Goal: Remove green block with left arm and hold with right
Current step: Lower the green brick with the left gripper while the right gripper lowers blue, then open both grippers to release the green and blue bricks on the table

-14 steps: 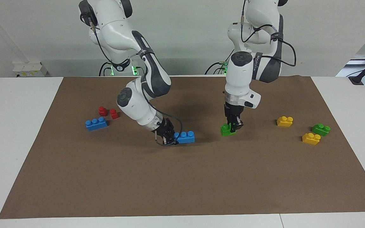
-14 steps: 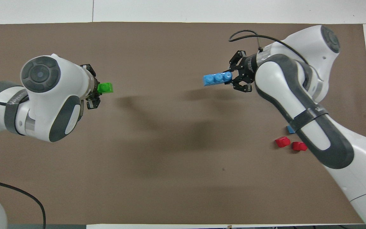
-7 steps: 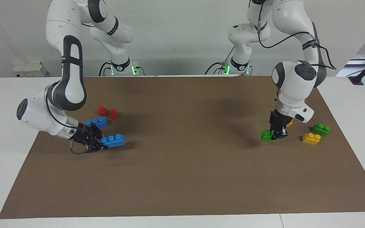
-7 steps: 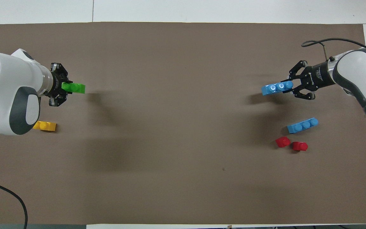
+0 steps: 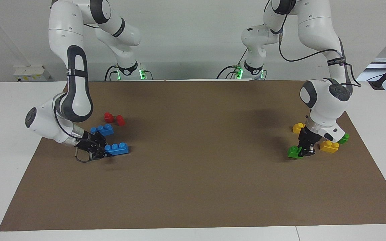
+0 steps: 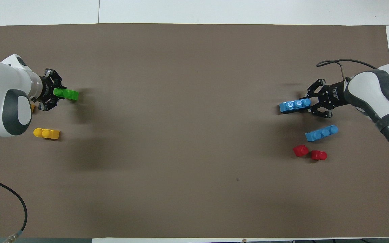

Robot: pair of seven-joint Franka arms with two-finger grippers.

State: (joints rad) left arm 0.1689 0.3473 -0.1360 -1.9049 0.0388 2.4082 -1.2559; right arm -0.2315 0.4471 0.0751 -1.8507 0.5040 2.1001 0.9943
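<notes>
My left gripper is shut on one end of a green block and holds it at or just above the brown mat, beside the yellow bricks at the left arm's end; both also show in the overhead view, the left gripper and the green block. My right gripper is shut on the end of a three-stud blue brick, low over the mat at the right arm's end, and shows in the overhead view with the blue brick. A second green block lies partly hidden by the left wrist.
Two yellow bricks lie by the left gripper; one shows fully from overhead. A second blue brick and two red pieces lie near the right gripper, nearer to the robots. The brown mat covers the table.
Both arms swung apart from the middle. The left gripper carried the green block to the left arm's end. The right gripper carried the blue brick to the right arm's end and lowered it.
</notes>
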